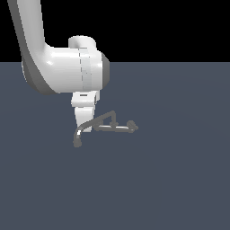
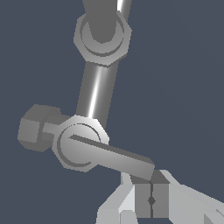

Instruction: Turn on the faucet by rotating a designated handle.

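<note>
White arm [image 1: 58,67] reaches down onto the dark desk [image 1: 170,179]. Faucet [image 1: 105,123] sits mid-desk, just beside the gripper [image 2: 151,199]. Wrist view: gripper's tip touches the end of the slanted lever [image 2: 113,157]; its fingers look pressed together, holding nothing. Judged step: contact made, rotation pending. Next move calls for a sideways push sweeping the lever about its hub.

One white robot arm [image 1: 63,67] was in the upper left of the exterior frame, and it carried one gripper [image 1: 84,120]. One faucet [image 1: 105,126] sat near the middle of that frame. The faucet counted one curved spout [image 1: 80,132], one shiny crossbar [image 2: 96,89], one slanted lever [image 2: 116,158] and one stubby knob [image 2: 35,127]. In the wrist frame, two hexagonal collars [image 2: 103,37] showed along the crossbar.
</note>
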Controlling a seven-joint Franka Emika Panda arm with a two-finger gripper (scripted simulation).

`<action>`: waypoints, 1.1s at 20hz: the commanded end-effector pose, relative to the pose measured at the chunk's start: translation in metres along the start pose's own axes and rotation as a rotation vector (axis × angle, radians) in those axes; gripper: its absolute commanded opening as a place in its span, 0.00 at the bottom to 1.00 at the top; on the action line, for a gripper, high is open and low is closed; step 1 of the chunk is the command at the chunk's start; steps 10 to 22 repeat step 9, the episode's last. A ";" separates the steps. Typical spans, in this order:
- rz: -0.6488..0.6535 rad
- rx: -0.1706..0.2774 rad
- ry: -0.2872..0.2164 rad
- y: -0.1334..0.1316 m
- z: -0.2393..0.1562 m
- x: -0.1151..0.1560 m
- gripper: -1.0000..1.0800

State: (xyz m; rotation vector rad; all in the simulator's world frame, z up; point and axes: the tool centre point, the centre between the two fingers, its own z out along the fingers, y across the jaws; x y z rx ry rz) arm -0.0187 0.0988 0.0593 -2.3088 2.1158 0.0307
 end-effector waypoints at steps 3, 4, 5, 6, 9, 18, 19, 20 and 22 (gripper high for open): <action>0.041 0.007 0.012 -0.015 -0.002 0.038 0.00; 0.046 0.007 0.014 -0.018 -0.002 0.045 0.00; 0.051 0.007 0.016 -0.021 -0.003 0.051 0.00; 0.056 0.007 0.017 -0.023 -0.003 0.057 0.00; 0.066 0.007 0.021 -0.028 -0.003 0.069 0.00; 0.066 0.007 0.021 -0.028 -0.003 0.069 0.00; 0.066 0.007 0.021 -0.028 -0.003 0.069 0.00; 0.066 0.007 0.021 -0.028 -0.003 0.069 0.00; 0.066 0.007 0.021 -0.028 -0.003 0.069 0.00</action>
